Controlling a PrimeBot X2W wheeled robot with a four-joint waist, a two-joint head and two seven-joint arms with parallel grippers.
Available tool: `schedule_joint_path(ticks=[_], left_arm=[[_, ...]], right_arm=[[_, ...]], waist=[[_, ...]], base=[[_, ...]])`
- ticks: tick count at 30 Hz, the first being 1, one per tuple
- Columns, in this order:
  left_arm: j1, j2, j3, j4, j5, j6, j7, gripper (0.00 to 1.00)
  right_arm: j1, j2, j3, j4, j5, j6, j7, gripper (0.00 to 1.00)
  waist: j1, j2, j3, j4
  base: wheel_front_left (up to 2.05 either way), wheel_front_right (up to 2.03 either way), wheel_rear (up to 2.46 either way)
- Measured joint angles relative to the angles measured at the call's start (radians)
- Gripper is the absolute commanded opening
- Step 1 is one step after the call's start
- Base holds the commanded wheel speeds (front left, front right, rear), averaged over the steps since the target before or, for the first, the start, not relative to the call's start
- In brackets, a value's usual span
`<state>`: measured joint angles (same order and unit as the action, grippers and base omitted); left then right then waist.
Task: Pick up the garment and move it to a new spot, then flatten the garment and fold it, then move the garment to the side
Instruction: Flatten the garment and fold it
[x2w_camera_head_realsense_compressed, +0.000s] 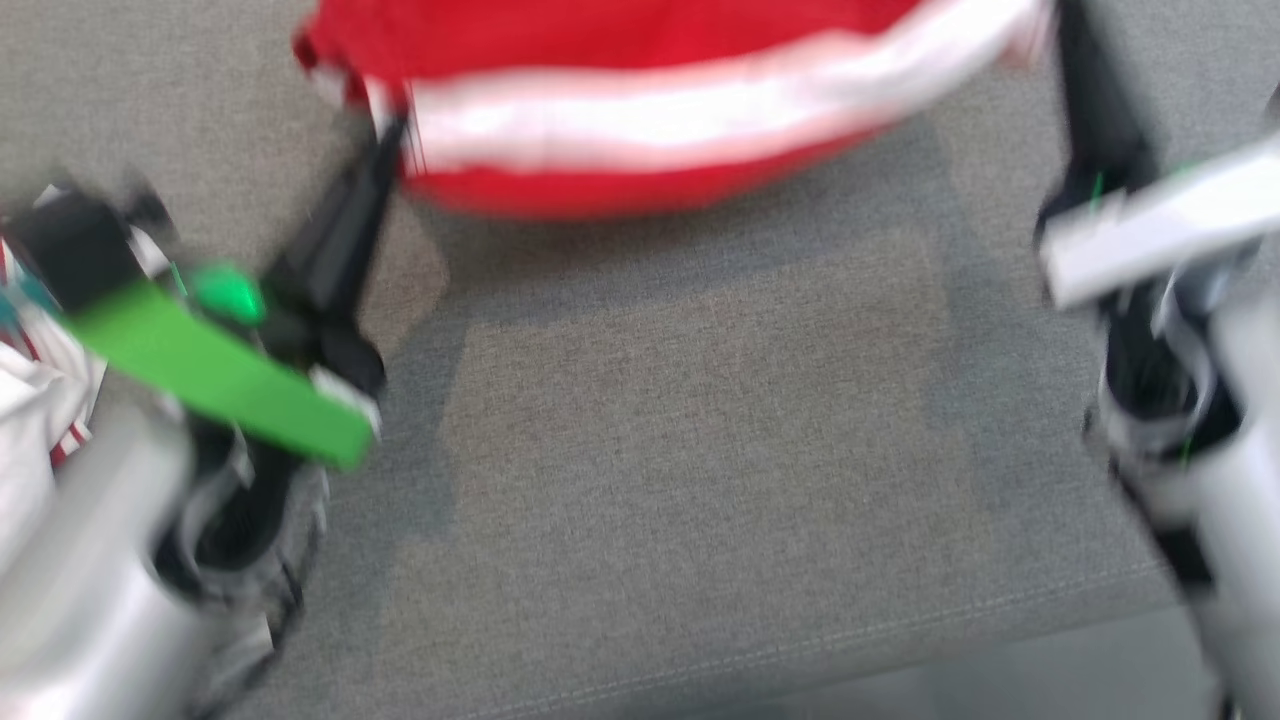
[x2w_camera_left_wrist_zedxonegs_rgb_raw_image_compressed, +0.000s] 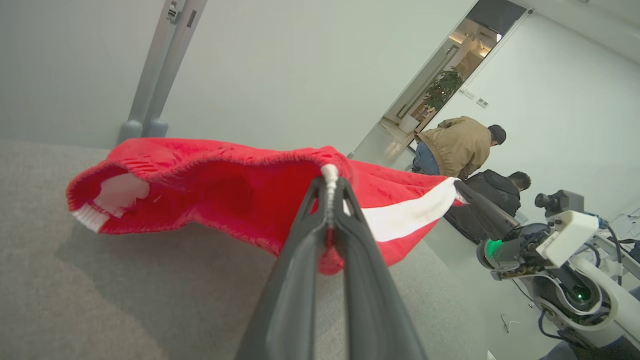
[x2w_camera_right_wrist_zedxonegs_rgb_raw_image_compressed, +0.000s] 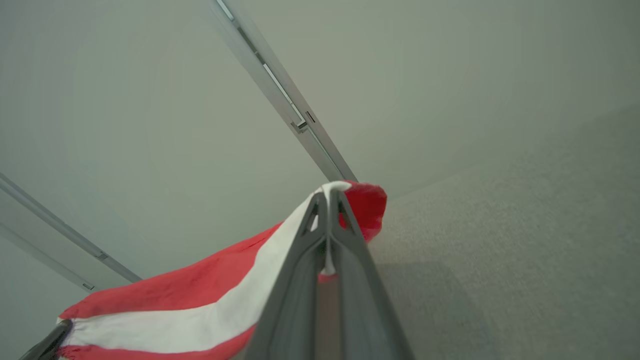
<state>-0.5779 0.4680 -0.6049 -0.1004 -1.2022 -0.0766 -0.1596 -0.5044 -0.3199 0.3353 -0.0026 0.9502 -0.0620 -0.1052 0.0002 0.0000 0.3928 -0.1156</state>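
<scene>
Up at twelve o'clock, left gripper (x2w_camera_left_wrist_zedxonegs_rgb_raw_image_compressed: 330, 186) and right gripper (x2w_camera_right_wrist_zedxonegs_rgb_raw_image_compressed: 330, 200) clamp the garment (x2w_camera_head_realsense_compressed: 640, 110); their shallow edge grips may slip.

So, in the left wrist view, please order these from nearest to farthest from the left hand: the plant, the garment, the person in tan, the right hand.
1. The garment, pinched in the left hand itself.
2. The right hand, to the right, holding the garment's other end.
3. The person in tan, upper right, before the doorway.
4. The plant, beyond that doorway.
</scene>
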Motion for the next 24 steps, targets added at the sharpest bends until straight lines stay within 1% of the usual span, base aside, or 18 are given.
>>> schedule_joint_path(ticks=[2, 4, 7, 9, 11, 13, 16, 18, 20, 24], left_arm=[[0.141, -0.001, -0.028, 0.029, 0.000, -0.002, -0.034, 0.00], [0.256, 0.002, -0.034, 0.064, -0.012, 0.003, -0.072, 0.00], [0.350, 0.015, -0.043, 0.092, -0.018, 0.002, -0.088, 0.00], [0.371, 0.010, -0.044, 0.096, -0.016, -0.007, -0.088, 0.00], [0.384, 0.000, -0.035, 0.099, -0.016, -0.012, -0.088, 0.00], [0.405, -0.009, -0.032, 0.097, -0.012, -0.013, -0.089, 0.00], [0.455, -0.048, -0.042, 0.085, -0.009, -0.021, -0.089, 0.00], [0.495, -0.071, -0.049, 0.077, -0.006, -0.027, -0.089, 0.00], [0.538, -0.086, -0.053, 0.079, -0.006, -0.030, -0.089, 0.00], [0.609, -0.120, -0.042, 0.074, -0.006, -0.035, -0.088, 0.00]], right_arm=[[0.182, 0.000, 0.010, 0.029, 0.032, -0.003, 0.000, 0.00], [0.330, 0.012, 0.015, 0.058, 0.059, -0.019, -0.010, 0.00], [0.468, 0.016, 0.037, 0.088, 0.065, -0.017, -0.029, 0.00], [0.504, 0.023, 0.037, 0.099, 0.080, -0.005, -0.050, 0.00], [0.513, 0.028, 0.037, 0.106, 0.082, 0.013, -0.066, 0.00], [0.515, 0.025, 0.032, 0.112, 0.082, 0.023, -0.082, 0.00], [0.545, -0.002, 0.007, 0.114, 0.082, 0.027, -0.090, 0.00], [0.585, -0.027, -0.008, 0.113, 0.082, 0.036, -0.095, 0.00], [0.626, -0.045, -0.012, 0.113, 0.082, 0.040, -0.096, 0.00], [0.699, -0.059, -0.028, 0.092, 0.105, 0.053, -0.097, 0.00]], waist=[[-0.0001, 0.0000, -0.014, 0.005], [-0.0001, 0.0000, -0.030, 0.012], [-0.0002, 0.0000, -0.056, 0.020], [-0.0002, 0.0000, -0.073, 0.025], [-0.0002, 0.0000, -0.091, 0.028], [-0.0002, 0.0000, -0.109, 0.030], [-0.0002, 0.0000, -0.134, 0.035], [-0.0002, 0.0000, -0.143, 0.045], [-0.0002, 0.0000, -0.149, 0.058], [-0.0002, 0.0000, -0.153, 0.091]], base=[[0.00, 0.00, 0.00], [0.00, 0.00, 0.00], [0.00, 0.00, 0.00], [0.00, 0.00, 0.00], [0.00, 0.00, 0.00], [0.00, 0.00, 0.00], [0.00, 0.00, 0.00], [0.00, 0.00, 0.00], [0.00, 0.00, 0.00], [0.00, 0.00, 0.00]])
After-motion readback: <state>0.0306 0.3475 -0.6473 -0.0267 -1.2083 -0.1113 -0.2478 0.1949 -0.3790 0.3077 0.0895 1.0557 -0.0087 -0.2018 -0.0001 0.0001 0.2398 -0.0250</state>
